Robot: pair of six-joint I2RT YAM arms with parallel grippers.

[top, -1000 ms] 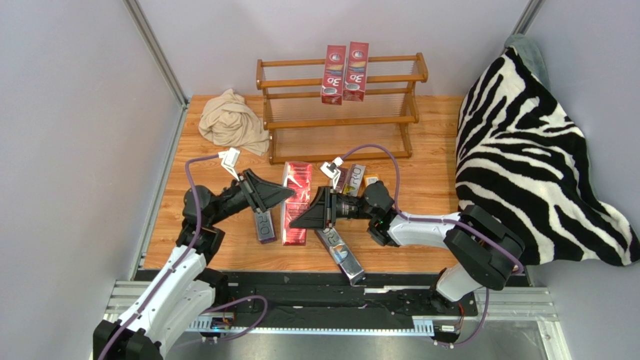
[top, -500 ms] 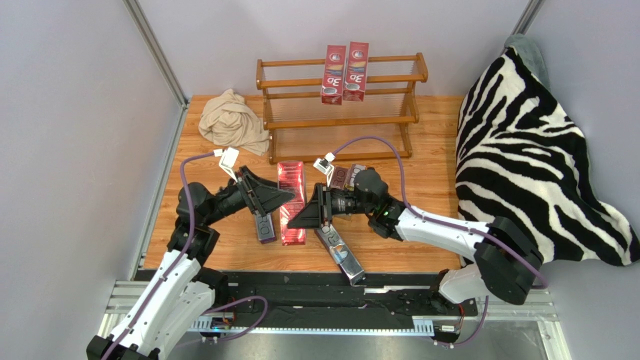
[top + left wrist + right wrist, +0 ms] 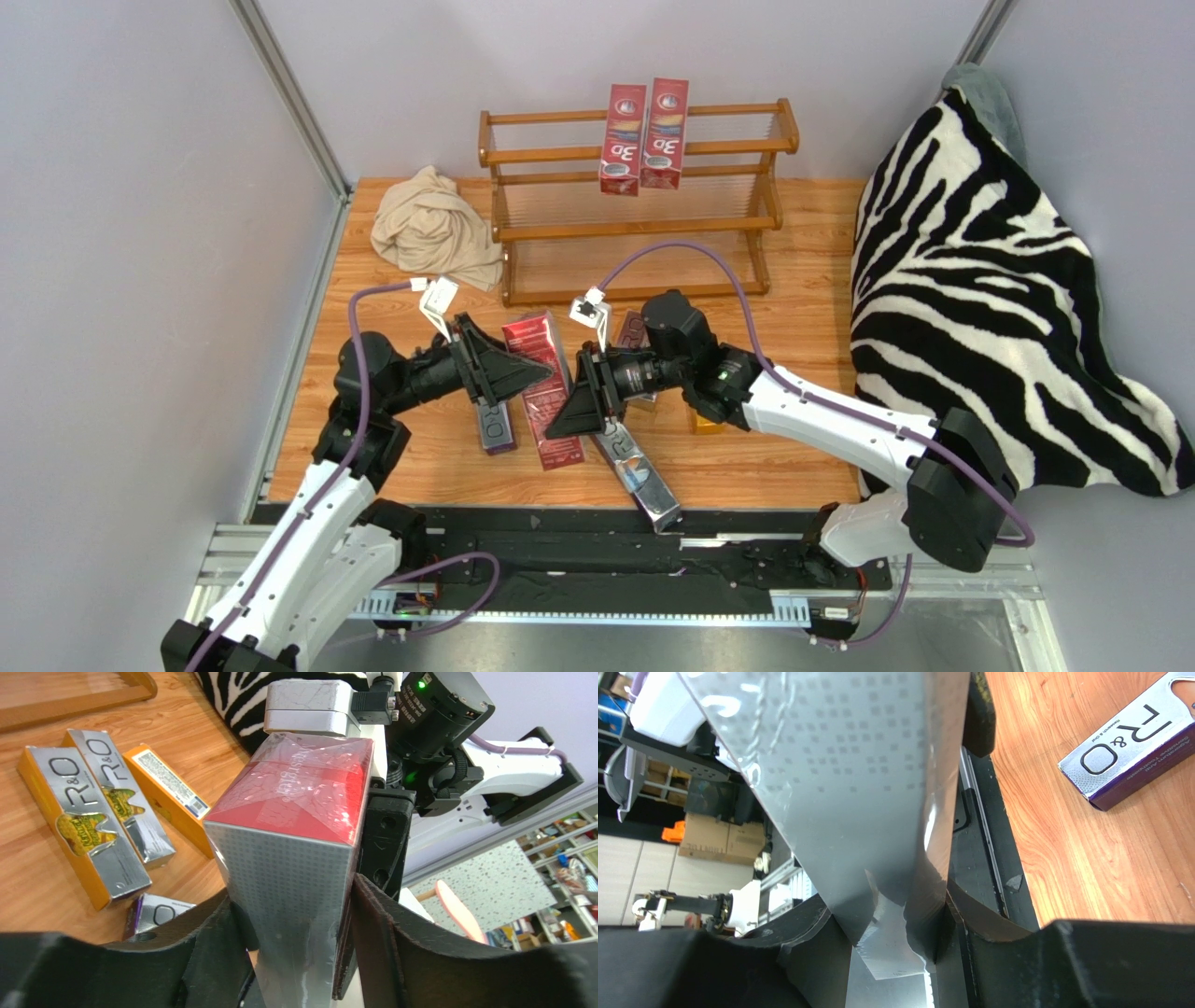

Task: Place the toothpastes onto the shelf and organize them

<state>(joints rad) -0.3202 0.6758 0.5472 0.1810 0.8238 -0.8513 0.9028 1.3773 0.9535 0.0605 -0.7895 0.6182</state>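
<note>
One red toothpaste carton (image 3: 532, 340) is off the table between both arms, its silver side (image 3: 295, 882) facing the left wrist camera. My left gripper (image 3: 532, 373) (image 3: 293, 913) is closing on its upper part, and my right gripper (image 3: 565, 415) (image 3: 899, 917) is shut on its lower end (image 3: 850, 798). Two red cartons (image 3: 643, 136) stand on the top tier of the wooden shelf (image 3: 631, 224). Silver cartons (image 3: 494, 422) (image 3: 640, 479) lie on the table under the arms. More cartons (image 3: 84, 829) lie beside an orange one (image 3: 167, 801); a purple-and-silver one (image 3: 1134, 749) is in the right wrist view.
A crumpled beige cloth (image 3: 435, 224) lies left of the shelf. A zebra-striped blanket (image 3: 1010, 280) covers the right side. Grey walls close in the wooden table (image 3: 800, 350), and a black rail (image 3: 603, 560) runs along its near edge.
The red carton has swung its top end to the left. The right arm turned its gripper. The left gripper opened, then began to close around the carton.
</note>
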